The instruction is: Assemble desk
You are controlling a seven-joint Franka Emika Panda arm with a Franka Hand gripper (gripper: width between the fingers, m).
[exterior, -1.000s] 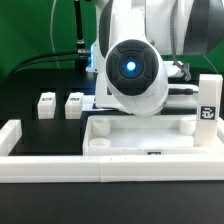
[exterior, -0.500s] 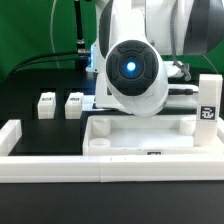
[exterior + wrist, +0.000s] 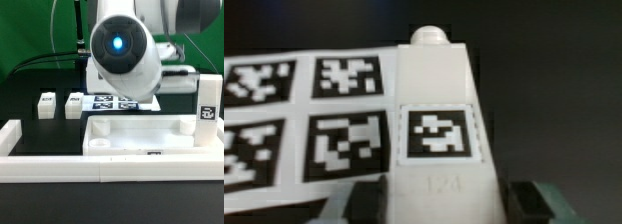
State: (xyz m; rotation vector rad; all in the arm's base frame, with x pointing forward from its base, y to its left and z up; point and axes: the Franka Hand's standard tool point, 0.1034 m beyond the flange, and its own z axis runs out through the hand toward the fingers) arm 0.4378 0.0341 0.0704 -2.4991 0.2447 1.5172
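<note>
Robot arm (image 3: 125,50), higher and further toward the exterior view's left than a second ago, now uncovers the marker board (image 3: 115,101) mid-table. One tabletop (image 3: 110,143) lies near the front edge of the black table (image 3: 40,135). Four legs in all: one leg (image 3: 45,103) beside a second leg (image 3: 74,103) toward the table's edge on the exterior view's left, a third leg (image 3: 208,103) upright at the tabletop's opposite end, and a fourth leg (image 3: 438,110) clamped between the gripper (image 3: 438,200) jaws, with the marker board behind it.

In the exterior view the black table (image 3: 40,135) carries a leg (image 3: 45,104) just beside a second leg (image 3: 74,104), the marker board (image 3: 115,103) near them, the tabletop panel (image 3: 140,138) and the border wall (image 3: 60,168).
</note>
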